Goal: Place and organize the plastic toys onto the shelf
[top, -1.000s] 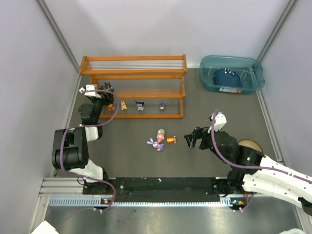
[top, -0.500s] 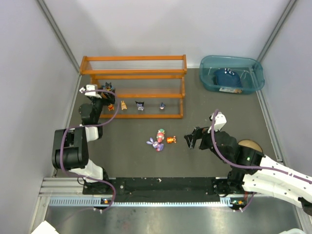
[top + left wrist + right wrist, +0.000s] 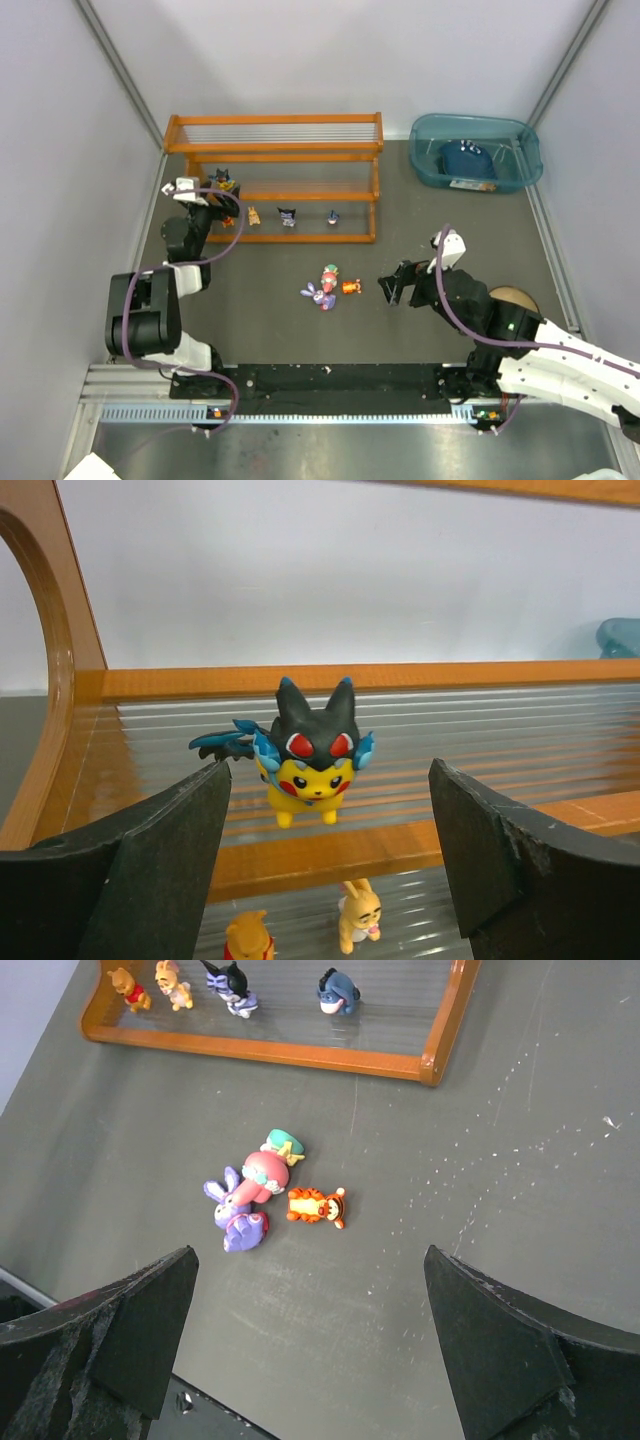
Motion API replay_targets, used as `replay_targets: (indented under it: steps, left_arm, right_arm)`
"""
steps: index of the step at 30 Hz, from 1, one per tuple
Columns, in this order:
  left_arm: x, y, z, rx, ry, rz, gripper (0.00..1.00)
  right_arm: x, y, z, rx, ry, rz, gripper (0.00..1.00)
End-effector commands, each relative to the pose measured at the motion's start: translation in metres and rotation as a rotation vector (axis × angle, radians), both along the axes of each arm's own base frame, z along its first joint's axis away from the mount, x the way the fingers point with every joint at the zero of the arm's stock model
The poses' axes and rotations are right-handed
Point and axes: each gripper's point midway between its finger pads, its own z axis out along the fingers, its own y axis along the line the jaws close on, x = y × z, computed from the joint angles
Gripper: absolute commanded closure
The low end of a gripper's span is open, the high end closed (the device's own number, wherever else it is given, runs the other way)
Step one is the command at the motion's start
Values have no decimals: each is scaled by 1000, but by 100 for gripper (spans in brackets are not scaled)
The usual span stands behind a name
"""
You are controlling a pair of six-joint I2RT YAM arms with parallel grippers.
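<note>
The black-and-yellow figurine (image 3: pixel 310 755) stands upright on the middle tier of the shelf (image 3: pixel 275 150), near its 9 o'clock end. Its long axis is vertical, its pointed ears are up, and its face is turned toward the left wrist camera. The left gripper (image 3: pixel 210 203) has its jaws apart, the matte black fingers (image 3: pixel 165 865) flanking the toy without touching it. This wrist view shows up close the thin silvery rods and glossy orange rails; from overhead the toy is a small black-and-yellow figure.

The right wrist and overhead views both resolve the cluster on the grey table (image 3: pixel 480 1160). The purple bunny (image 3: pixel 235 1218) lies with its ears toward 10 o'clock, the pink-red-white toy (image 3: pixel 265 1168) touches it, and the orange tiger (image 3: pixel 316 1206) lies along 9-to-3. Four small figurines (image 3: pixel 232 988) stand on the lowest tier. The right gripper (image 3: pixel 392 286) hangs spread wide, holding nothing.
</note>
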Motion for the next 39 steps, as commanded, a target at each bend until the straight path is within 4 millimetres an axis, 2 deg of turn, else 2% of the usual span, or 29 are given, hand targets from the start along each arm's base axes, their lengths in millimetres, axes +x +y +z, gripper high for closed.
replay_targets:
  steps: [1,3,4,6,7,9,10,12,14,15,16,18,19,21,27,34,39]
  left_arm:
    - [-23,-8,49,-22,-139,-29,12]
    - [-30,-9,47,-47,-116,-32,11]
    - [-37,-10,58,-51,-135,-33,11]
    - [-46,-11,52,-86,-101,-28,11]
    - [-54,-10,63,-100,-123,-19,11]
    - [-64,-9,57,-166,-76,-9,9]
    - [-76,-11,73,-181,-113,-15,9]
    - [-87,-11,77,-260,-96,-11,2]
    - [-102,-14,84,-308,-77,-25,1]
    - [-114,-15,98,-314,-110,-30,1]
    - [-115,-16,84,-330,-38,-19,1]
    - [-128,-15,93,-311,-48,-5,1]
    - [-130,-12,80,-302,8,21,1]
    - [-140,-9,86,-284,4,46,1]
    - [-140,9,61,-307,115,171,2]
    - [-138,20,51,-339,124,233,10]
    - [-141,26,52,-315,129,268,12]
  right_arm:
    - [2,3,23,60,-37,5,3]
    - [2,3,23,64,-37,4,3]
    - [2,3,22,66,-35,5,3]
    - [2,2,22,68,-35,1,3]
    - [2,2,23,70,-36,3,3]
    - [2,1,23,73,-38,0,3]
    - [1,-1,24,77,-42,-1,3]
    - [0,-2,24,84,-38,-6,3]
    - [-1,-4,21,87,-34,-11,3]
    - [-1,-5,18,89,-27,-14,3]
    - [-2,-4,17,92,-23,-14,3]
    - [-3,-2,13,89,-8,-2,3]
    - [-4,0,11,85,1,4,3]
    - [-5,3,8,79,19,17,3]
    - [-10,6,3,82,51,35,3]
    - [-9,-4,0,49,26,20,3]
    - [-8,-7,-29,-25,47,9,3]
